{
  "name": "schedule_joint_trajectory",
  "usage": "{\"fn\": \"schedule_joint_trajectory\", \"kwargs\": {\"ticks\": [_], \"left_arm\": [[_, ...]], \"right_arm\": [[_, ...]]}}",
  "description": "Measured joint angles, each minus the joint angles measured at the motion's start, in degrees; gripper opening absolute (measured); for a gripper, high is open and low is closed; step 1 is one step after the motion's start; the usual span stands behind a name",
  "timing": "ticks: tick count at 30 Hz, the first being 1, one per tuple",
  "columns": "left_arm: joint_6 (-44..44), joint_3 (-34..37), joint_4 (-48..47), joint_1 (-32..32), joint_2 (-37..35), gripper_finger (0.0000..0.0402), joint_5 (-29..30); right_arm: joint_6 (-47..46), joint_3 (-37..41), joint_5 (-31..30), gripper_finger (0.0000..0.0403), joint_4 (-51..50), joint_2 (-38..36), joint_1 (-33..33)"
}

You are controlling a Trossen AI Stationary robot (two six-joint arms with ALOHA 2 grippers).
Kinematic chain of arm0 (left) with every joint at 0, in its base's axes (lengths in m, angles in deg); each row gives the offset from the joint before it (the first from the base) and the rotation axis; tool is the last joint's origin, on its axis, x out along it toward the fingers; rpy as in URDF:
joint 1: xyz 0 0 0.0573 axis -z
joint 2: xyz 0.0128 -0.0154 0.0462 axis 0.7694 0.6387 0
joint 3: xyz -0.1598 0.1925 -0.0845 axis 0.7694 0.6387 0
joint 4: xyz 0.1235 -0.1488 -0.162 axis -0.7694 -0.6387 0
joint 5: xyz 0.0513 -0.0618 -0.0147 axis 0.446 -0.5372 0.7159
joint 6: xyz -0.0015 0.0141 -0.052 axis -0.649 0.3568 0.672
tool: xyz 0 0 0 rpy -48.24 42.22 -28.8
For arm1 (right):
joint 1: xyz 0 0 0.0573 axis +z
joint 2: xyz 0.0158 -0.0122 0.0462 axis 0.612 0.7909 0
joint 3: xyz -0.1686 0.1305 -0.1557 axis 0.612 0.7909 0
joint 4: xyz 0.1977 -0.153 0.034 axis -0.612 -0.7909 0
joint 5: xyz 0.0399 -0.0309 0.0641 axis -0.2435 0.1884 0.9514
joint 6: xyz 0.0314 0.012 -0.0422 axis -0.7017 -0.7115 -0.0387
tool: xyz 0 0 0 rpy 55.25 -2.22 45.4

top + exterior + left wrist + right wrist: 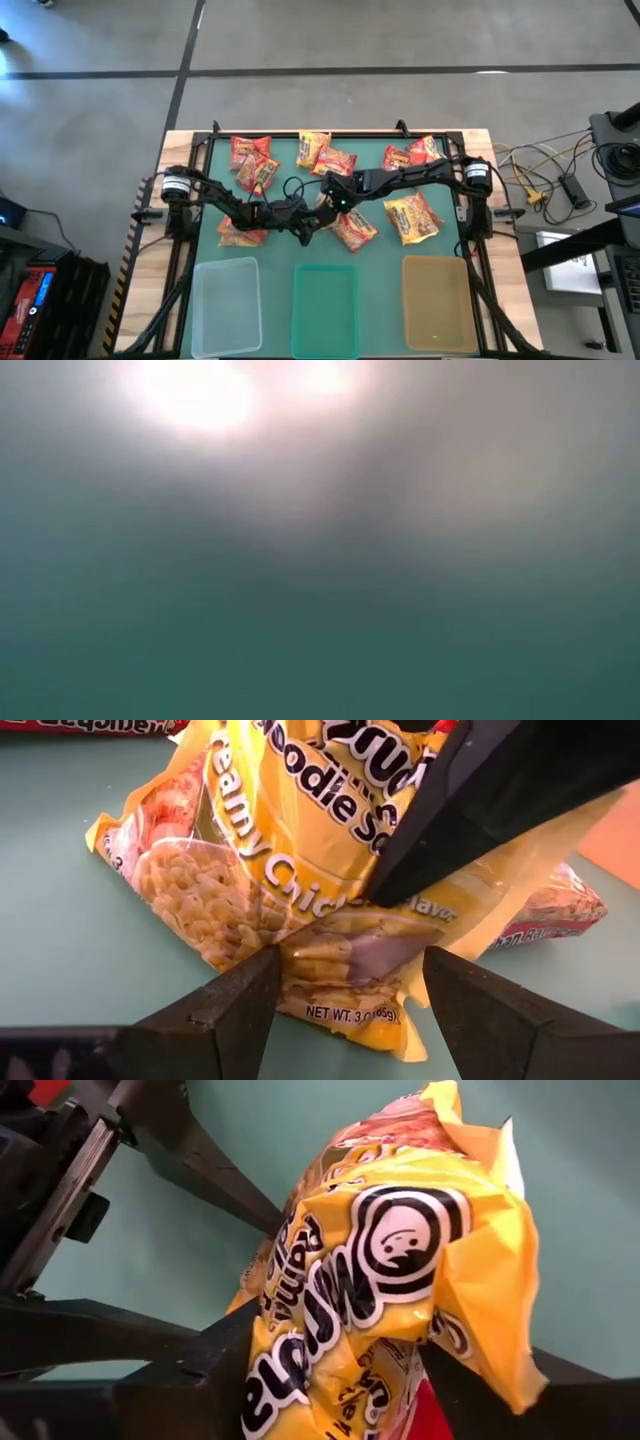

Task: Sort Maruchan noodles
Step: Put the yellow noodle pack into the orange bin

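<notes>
A yellow Maruchan packet sits mid-table between my two grippers. My right gripper is still closing on it. My left gripper is open, with one finger on either side of the packet's printed end. I cannot tell whether those fingers touch it. Other red, orange and yellow packets lie flat on the green mat: red ones far left, yellow ones far middle, red ones far right, a yellow one, an orange one and a red one. My right gripper has the yellow packet between its two parted fingers across the crumpled middle. One dark finger lies over the packet's face. The packet looks raised off the mat and tilted. Its free printed end points toward my left gripper.
Three shallow bins stand along the near edge: a clear one, a teal one and a tan one. The low view shows only a blurred teal surface. The two arms cross close together at mid-table.
</notes>
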State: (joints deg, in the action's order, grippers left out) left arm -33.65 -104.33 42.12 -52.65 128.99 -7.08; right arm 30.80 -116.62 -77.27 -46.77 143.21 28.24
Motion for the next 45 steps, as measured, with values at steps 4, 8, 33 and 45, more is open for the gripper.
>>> {"fn": "schedule_joint_trajectory", "kwargs": {"ticks": [4, 8, 33, 45], "left_arm": [[0.3, 0.4, -0.6, -0.1, -1.3, 0.0233, -1.5], [0.4, 1.1, -0.5, 0.0, -3.2, 0.0233, -3.4], [1.2, 7.5, -2.5, -4.4, -16.1, 0.0233, -3.1], [-3.0, 7.3, -2.9, -9.3, -23.4, 0.0233, -3.0]], "right_arm": [[2.0, 0.0, -0.1, 0.0186, 0.3, 0.0, 0.0], [3.2, 0.0, 0.3, 0.0138, 0.3, -0.2, 0.0], [16.0, 0.0, 5.3, 0.0057, -7.4, -8.6, -1.2], [21.8, 0.0, 16.6, 0.0047, -23.4, -20.1, 1.6]]}}
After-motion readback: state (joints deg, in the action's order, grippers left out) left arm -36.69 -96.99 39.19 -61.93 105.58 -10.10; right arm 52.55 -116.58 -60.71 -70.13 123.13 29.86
